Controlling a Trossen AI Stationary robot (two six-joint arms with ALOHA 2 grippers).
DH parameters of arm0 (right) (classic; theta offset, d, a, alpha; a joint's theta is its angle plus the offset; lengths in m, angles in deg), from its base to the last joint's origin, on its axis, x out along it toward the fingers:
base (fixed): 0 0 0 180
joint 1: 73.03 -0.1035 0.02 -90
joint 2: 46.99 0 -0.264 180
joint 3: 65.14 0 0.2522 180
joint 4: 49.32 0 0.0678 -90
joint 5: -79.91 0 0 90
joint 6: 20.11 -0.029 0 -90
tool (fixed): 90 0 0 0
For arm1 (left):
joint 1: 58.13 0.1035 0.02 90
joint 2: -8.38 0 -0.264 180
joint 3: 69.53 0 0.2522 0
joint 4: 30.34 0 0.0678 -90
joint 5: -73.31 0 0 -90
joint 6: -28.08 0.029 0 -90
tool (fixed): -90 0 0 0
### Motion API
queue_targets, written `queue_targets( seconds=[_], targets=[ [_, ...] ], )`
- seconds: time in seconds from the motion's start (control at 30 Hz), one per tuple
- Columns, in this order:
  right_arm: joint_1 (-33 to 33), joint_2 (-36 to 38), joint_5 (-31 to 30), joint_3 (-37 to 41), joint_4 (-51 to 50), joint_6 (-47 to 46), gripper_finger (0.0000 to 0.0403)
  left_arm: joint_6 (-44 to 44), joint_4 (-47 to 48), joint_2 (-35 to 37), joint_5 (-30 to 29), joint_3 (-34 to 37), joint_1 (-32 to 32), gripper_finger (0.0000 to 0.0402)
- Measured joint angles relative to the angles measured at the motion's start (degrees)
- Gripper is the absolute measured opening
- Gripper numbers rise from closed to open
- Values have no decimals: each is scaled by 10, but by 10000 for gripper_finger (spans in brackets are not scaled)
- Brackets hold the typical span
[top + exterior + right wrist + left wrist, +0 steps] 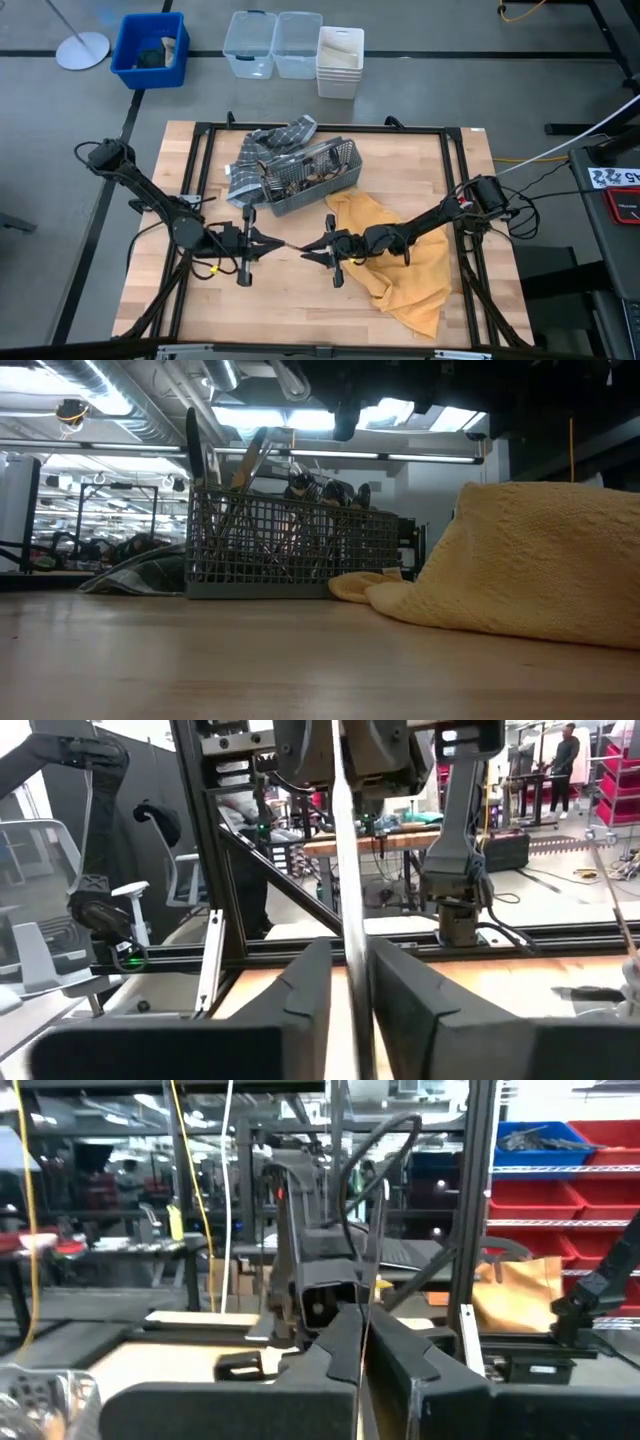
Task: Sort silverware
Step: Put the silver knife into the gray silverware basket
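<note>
Lower middle of the high view, above the wooden surface [420, 170], the left claw [268, 241] is pinching one end of a slim shiny silver utensil [292, 246] while the right claw [318, 249], fingers partly spread, brackets the other end.

One slim silver piece [295, 246] stretches at a slant between my left gripper [268, 241] and my right gripper [312, 250], in front of the caddy [345, 172]. The rest of the silverware [300, 172] stands jumbled in that caddy, handles poking above its rim.
</note>
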State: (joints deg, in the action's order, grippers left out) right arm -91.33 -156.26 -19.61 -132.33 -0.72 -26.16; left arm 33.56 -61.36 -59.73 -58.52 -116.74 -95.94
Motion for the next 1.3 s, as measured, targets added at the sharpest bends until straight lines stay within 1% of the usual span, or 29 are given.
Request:
queue_targets(
  seconds=[0.13,0.23,0.33,0.5,0.63,0.67,0.7,0.77,0.83,0.9,0.93,0.97,1.07,1.13,1.23,1.3],
  targets=[
    [0,0,-1,0,1,0,97,28,11,22,-16,0,0,1],
    [1,1,-4,0,1,5,98,54,17,46,-32,0,0,1],
    [1,12,-7,0,-21,20,94,70,60,77,-59,0,-1,1],
    [2,48,-31,-1,-112,29,91,72,161,146,-95,0,4,1],
    [2,72,-57,-1,-186,30,91,97,186,196,-103,0,21,1],
    [1,77,-47,0,-207,29,90,114,190,209,-119,0,27,0],
    [-2,78,-44,1,-225,29,90,131,198,222,-148,0,34,0],
    [-5,87,-37,1,-267,31,90,130,204,243,-141,0,43,0],
    [-2,96,-44,0,-290,26,90,140,239,263,-149,0,48,1],
    [0,101,-52,0,-320,3,90,120,266,286,-140,1,55,1],
    [1,101,-52,1,-332,-10,90,113,285,297,-148,0,59,1],
    [-1,101,-47,1,-346,-24,90,99,308,306,-155,0,65,1],
    [-3,101,-39,1,-379,-54,90,45,381,325,-147,0,76,1],
    [-1,101,-39,1,-404,-60,90,10,430,333,-140,0,85,1],
    [0,101,-39,1,-433,-60,90,-27,490,336,-145,1,101,1],
    [-1,101,-35,1,-438,-61,90,-51,510,333,-140,1,110,1]
  ],
)
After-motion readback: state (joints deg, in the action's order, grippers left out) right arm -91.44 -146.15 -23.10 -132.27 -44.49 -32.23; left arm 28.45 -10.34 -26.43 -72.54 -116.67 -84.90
